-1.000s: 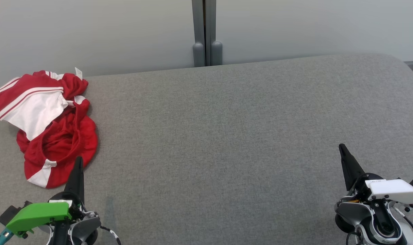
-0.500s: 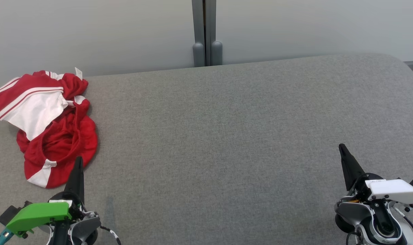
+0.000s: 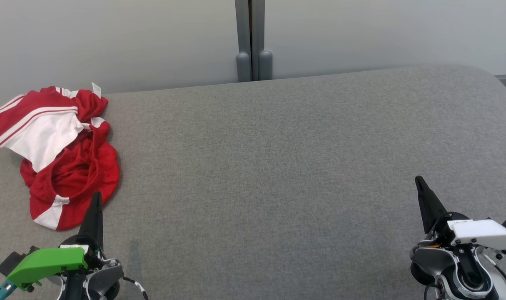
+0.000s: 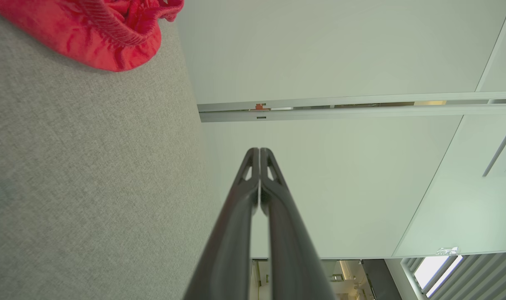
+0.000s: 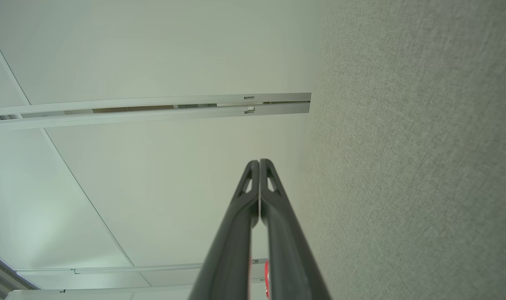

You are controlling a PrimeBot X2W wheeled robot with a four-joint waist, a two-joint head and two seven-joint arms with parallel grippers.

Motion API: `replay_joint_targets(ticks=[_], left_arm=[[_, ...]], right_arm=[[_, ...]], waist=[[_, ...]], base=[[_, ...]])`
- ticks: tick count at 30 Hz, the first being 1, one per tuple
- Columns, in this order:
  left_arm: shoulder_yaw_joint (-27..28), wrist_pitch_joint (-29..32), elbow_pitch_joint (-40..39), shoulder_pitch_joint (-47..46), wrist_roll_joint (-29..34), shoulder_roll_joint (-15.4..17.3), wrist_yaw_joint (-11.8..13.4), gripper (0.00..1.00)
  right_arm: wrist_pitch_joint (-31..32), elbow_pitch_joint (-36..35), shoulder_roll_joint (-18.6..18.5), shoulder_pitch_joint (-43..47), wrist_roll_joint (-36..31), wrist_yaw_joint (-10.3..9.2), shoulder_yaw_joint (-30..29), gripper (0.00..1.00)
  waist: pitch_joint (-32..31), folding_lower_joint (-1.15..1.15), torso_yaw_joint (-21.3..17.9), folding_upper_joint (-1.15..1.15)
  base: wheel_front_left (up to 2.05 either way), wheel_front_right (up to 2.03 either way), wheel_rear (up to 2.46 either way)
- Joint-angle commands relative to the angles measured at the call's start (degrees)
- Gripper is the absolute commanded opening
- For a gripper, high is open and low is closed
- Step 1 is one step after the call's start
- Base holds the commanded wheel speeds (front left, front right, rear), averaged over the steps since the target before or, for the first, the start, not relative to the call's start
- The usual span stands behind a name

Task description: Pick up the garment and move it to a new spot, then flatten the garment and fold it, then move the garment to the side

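A crumpled red and white garment (image 3: 61,150) lies at the far left of the grey table (image 3: 277,166), with its top reaching the table's back edge. A red fold of the garment (image 4: 90,29) fills the top left corner of the left wrist view. My left gripper (image 3: 96,196) sits at the lower left, shut and empty, its tip just in front of the garment's near edge. In its own view the left gripper (image 4: 259,151) has both fingers pressed together. My right gripper (image 3: 417,179) rests at the lower right, far from the garment, and the right gripper (image 5: 259,161) is also shut on nothing.
A pale wall runs behind the table, with a grey vertical post (image 3: 253,41) at its middle. The table's right end (image 3: 486,79) curves away. The wide grey surface stretches between my two grippers.
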Motion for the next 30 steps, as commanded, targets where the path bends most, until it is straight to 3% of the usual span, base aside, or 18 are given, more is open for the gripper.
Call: replay_joint_targets(ticks=[1,13,14,30], left_arm=[[0.1,0.1,-0.1,-0.6,-0.2,0.1,-0.4,0.0],[0.1,0.1,-0.1,-0.6,-0.2,0.1,-0.4,0.0],[0.1,0.1,-0.1,-0.6,-0.2,0.1,-0.4,1.0],[-2.2,-3.3,0.4,2.5,2.6,-0.4,0.2,1.0]], right_arm=[[0.2,-0.3,-0.2,-0.3,0.4,0.02,-0.1,0.0],[0.2,-0.3,-0.2,-0.3,0.4,0.02,-0.1,0.0],[0.2,-0.3,-0.2,-0.3,0.4,0.02,-0.1,1.0],[-3.3,1.3,0.4,2.1,-2.5,-0.01,1.9,1.0]], waist=[[0.0,0.0,0.0,0.0],[0.0,0.0,0.0,0.0],[0.0,0.0,0.0,0.0],[0.0,0.0,0.0,0.0]], base=[[0.0,0.0,0.0],[0.0,0.0,0.0],[0.0,0.0,0.0],[0.0,0.0,0.0]])
